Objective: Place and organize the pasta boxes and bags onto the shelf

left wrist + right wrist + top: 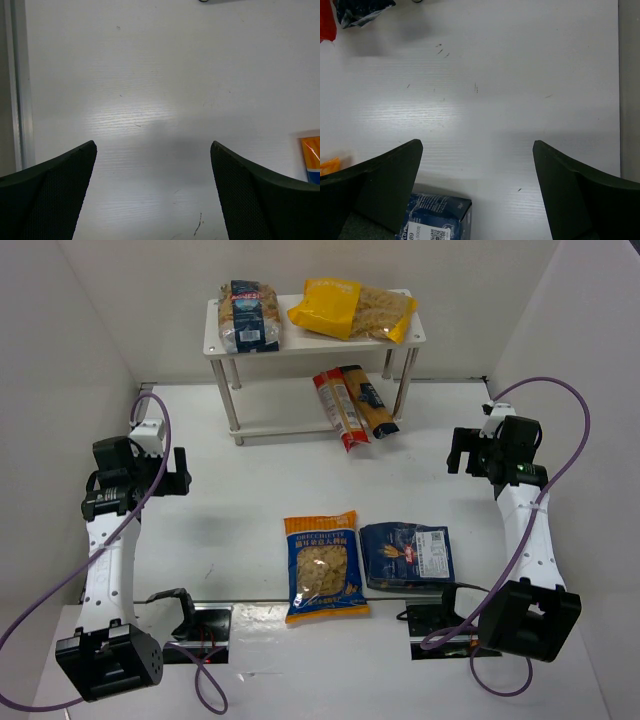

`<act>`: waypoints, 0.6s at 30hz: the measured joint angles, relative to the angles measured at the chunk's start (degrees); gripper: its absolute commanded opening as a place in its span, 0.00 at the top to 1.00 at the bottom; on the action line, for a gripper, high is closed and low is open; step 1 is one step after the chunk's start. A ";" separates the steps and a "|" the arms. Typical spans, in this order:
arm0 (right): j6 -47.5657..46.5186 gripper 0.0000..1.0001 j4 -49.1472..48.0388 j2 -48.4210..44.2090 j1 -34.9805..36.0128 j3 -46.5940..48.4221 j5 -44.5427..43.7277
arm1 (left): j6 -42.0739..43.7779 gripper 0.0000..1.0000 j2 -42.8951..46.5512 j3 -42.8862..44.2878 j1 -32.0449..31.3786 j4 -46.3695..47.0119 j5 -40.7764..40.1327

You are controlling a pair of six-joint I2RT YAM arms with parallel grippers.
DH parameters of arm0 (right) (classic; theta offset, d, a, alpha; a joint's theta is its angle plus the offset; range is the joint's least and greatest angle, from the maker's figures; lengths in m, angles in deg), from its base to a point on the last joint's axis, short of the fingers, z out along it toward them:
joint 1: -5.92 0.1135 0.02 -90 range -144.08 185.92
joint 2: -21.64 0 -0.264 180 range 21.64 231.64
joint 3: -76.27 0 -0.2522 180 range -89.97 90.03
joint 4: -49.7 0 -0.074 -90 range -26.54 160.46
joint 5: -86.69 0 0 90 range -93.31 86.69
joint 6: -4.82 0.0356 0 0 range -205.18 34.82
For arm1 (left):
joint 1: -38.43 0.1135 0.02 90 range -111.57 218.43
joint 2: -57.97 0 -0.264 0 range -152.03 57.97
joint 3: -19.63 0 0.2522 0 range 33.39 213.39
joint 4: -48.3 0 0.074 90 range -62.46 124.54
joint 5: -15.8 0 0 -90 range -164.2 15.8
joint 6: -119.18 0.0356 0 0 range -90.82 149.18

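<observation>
The white two-tier shelf (224,332) stands at the back. On its top tier lie a blue-labelled clear bag (250,316) and a yellow bag (350,308). Long red and orange packets (352,407) lie on the lower tier, sticking out forward. A blue-and-orange bag with a clear window (322,565) and a flat dark blue pack (405,555) lie on the table near the front. A corner of the dark blue pack shows in the right wrist view (440,217). My left gripper (165,472) is open and empty at the left. My right gripper (470,455) is open and empty at the right.
White walls enclose the table on the left, back and right. Purple cables loop from both arms. Black mounts (195,622) sit at the near edge. An orange-and-blue bag corner (311,159) shows at the right edge of the left wrist view.
</observation>
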 measured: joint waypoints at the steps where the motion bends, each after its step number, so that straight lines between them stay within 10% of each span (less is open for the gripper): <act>1: 0.00 0.00 -0.02 0.00 0.00 0.00 0.04 | 0.00 0.00 0.00 0.00 -0.02 0.00 0.00; 13: -0.81 0.00 0.00 -0.81 0.00 -0.42 0.76 | 2.73 0.00 -2.21 1.70 -0.37 -2.10 3.72; 18: -0.83 0.00 -0.02 -1.75 0.00 -1.05 0.02 | 9.35 0.00 -9.66 6.51 -10.91 -6.21 9.33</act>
